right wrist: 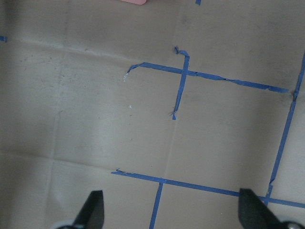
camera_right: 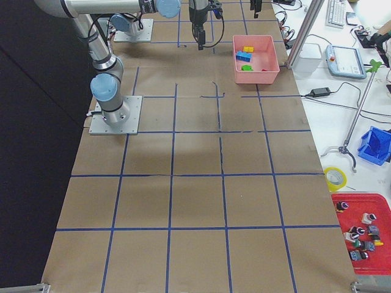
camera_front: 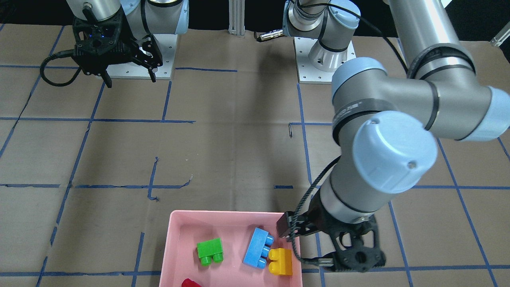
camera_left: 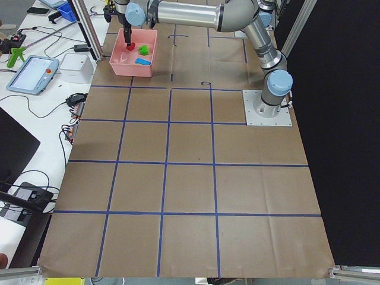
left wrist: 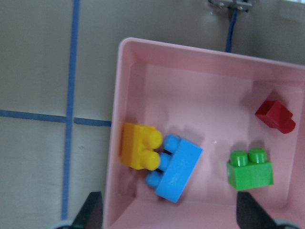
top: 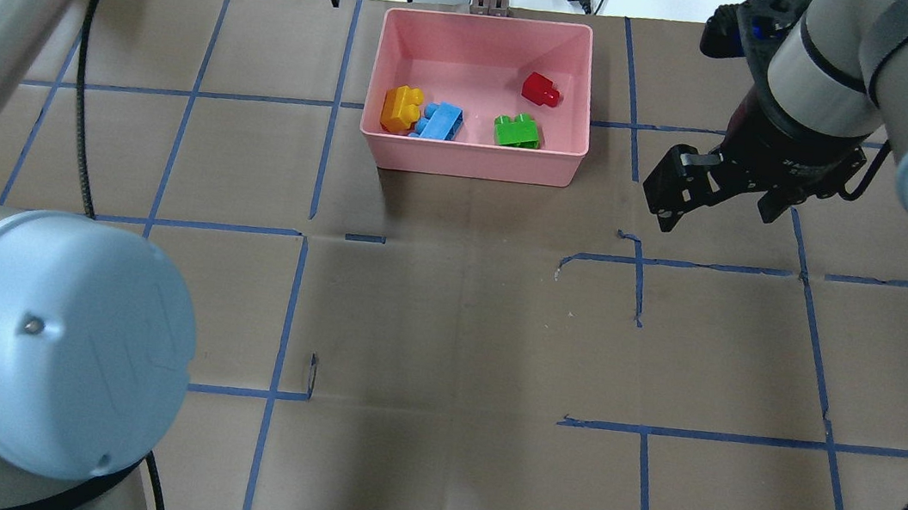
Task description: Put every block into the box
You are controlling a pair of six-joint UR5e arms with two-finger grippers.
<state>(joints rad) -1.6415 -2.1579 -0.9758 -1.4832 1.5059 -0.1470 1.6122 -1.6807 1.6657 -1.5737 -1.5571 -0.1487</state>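
Silver-grey tubular arms with pale blue joint caps, black skeletal jaws, black cables.

Lighting bright and even, from above; all shadows soft-edged. Overhead view: broad diffuse shadow on the tabletop just on the near side of the box; strip beyond the far tabletop edge blown out white. Front-facing view: bright streaks along the metal tube of the left arm; background near black. Left wrist view slightly soft, with a small specular spot on the box floor. Left end effector's fingertips and right end effector's fingertips dark and defocused at the bottom edge. Side views sharp.
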